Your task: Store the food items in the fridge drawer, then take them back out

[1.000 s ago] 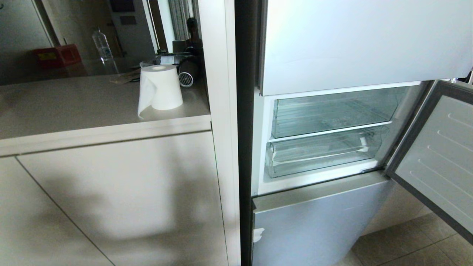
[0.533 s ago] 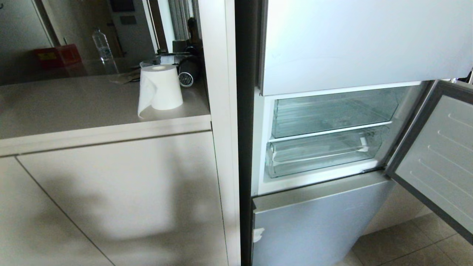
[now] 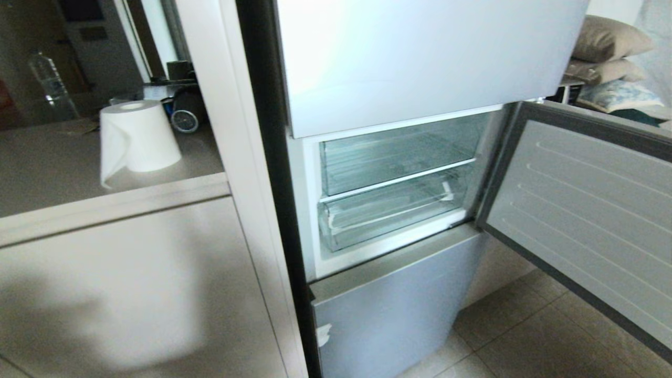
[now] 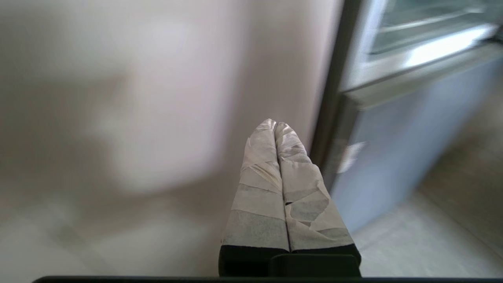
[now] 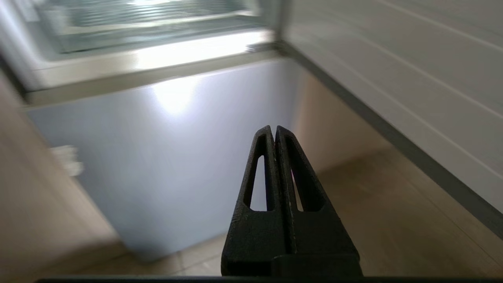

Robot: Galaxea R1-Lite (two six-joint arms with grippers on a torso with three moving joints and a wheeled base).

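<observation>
The wide shallow clear-plastic fridge drawer (image 3: 388,215) with its thick rounded front lip is sitting pushed in at the bottom of the open middle compartment, its long axis running across the fridge opening, under a second clear bin (image 3: 394,157). The grey ribbed door (image 3: 583,220) is standing swung out on the robot's right. No toy produce is showing anywhere, neither in the drawer nor on the beige surface (image 3: 47,173) carrying a white paper roll (image 3: 137,136).

The right tool (image 5: 275,131), black and slotted, is hanging low with its tips pressed together, empty, pointing at the blue-grey lower panel (image 5: 165,149); the drawer is lying above and ahead of it. The left tool (image 4: 275,125), tape-wrapped and likewise pressed together on nothing, is facing the pale cabinet side, with the fridge off toward the robot's right. I judge the right arm nearer the drawer lip.
</observation>
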